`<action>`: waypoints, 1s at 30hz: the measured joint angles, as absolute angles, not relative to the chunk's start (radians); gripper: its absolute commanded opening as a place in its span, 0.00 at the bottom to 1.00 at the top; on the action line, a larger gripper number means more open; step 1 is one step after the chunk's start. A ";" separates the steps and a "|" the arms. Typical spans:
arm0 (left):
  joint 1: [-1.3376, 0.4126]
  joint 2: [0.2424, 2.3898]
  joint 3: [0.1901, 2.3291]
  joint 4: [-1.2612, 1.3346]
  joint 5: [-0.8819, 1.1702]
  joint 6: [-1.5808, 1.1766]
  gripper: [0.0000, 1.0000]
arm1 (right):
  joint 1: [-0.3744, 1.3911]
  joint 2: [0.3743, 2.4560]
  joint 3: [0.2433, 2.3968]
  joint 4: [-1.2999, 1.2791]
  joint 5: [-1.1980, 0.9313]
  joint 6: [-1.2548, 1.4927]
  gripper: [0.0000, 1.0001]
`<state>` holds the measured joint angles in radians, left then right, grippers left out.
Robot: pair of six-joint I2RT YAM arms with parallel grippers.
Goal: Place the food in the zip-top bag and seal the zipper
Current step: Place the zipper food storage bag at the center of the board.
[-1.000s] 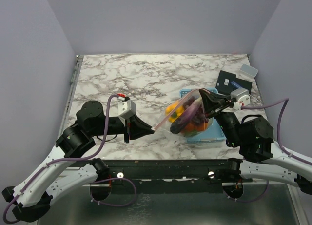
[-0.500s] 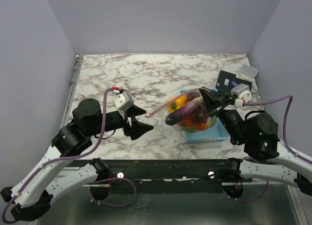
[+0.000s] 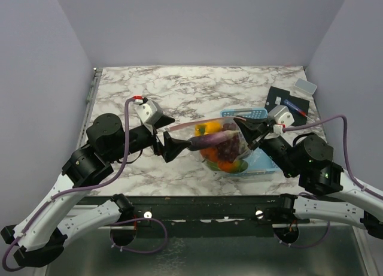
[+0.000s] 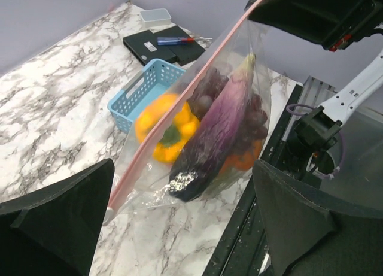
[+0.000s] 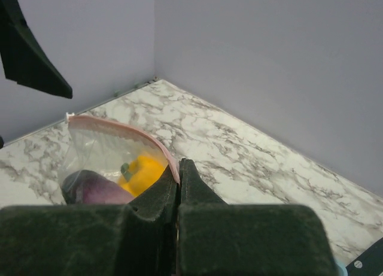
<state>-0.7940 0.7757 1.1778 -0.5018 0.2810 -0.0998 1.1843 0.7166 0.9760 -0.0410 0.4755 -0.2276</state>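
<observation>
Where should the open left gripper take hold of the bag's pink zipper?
Probably the zipper's free left end, pinching its thin flat sides, coming from the left. The right gripper clamps the other end, so the strip stretches edge-up, food hanging below.

- Counter [image 3: 179, 87]: white marble pattern with grey veining, spreading beneath the left tool [image 3: 179, 149] and the right tool [image 5: 179, 168] and well past both.
- Back wall [image 3: 197, 24]: plain pale lavender-grey, far ahead of the tools.
- Left-side wall [image 3: 36, 78] outward of the left tool, right-side wall [image 3: 353, 54] outward of the right tool, same tone.
- Metal rail [image 3: 91, 96] on the counter edge, outward of the left tool.
- Dark frame bar [image 3: 203, 200] behind the tools.
- Light even, diffuse.
</observation>
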 measured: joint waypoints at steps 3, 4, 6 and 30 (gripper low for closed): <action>-0.794 0.785 1.194 -0.494 0.280 -0.090 0.99 | 1.184 0.726 0.994 -0.079 0.441 -0.216 0.01; -0.794 0.787 1.199 -0.494 0.281 -0.088 0.99 | 1.184 0.728 1.000 -0.090 0.428 -0.210 0.01; -0.794 0.796 1.207 -0.483 0.290 -0.081 0.99 | 1.184 0.731 1.009 -0.117 0.403 -0.201 0.01; -0.794 0.895 1.194 -0.432 0.613 -0.056 0.93 | 1.184 0.828 1.039 -0.230 0.134 -0.059 0.01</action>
